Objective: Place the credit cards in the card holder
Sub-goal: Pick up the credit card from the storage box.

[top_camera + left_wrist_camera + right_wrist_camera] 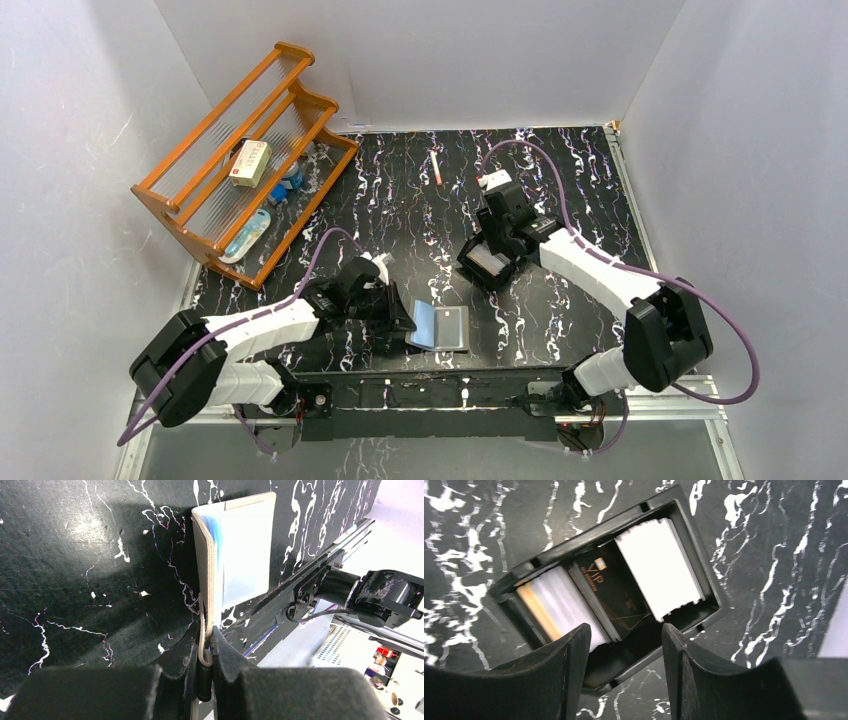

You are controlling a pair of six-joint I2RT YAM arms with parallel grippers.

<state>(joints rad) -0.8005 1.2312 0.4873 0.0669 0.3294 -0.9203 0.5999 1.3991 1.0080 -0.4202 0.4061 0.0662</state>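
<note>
Black marbled table [400,200] fills the overhead view. At its lower middle the card holder [441,327] lies opened out, silvery-blue inside facing up, with the left gripper [405,320] at its left edge. Right of centre, the right gripper [497,245] hangs over a black tray [480,278], well apart from the holder. A wooden rack [200,215] stands at the upper left with a cream box [250,162] on one shelf. A thin pink stick [436,167] lies near the top middle.

In the left wrist view the jaws are pressed narrow, pinching the holder's pale edge at the lower middle of the frame. The holder runs from there toward the top. The gripped leaf is seen almost edge-on, grey-brown outside on the left, and the shiny blue lining is on the right.

In the right wrist view the tray slants across the frame. The credit cards [659,567] sit inside it in three leaning stacks: white at the upper right, dark with a gold "VIP" print in the middle, and pale with a yellowish edge at the left. The two fingers [564,680] stand wide apart at the bottom of the frame, over the tray's near wall. No card is between them.
</note>
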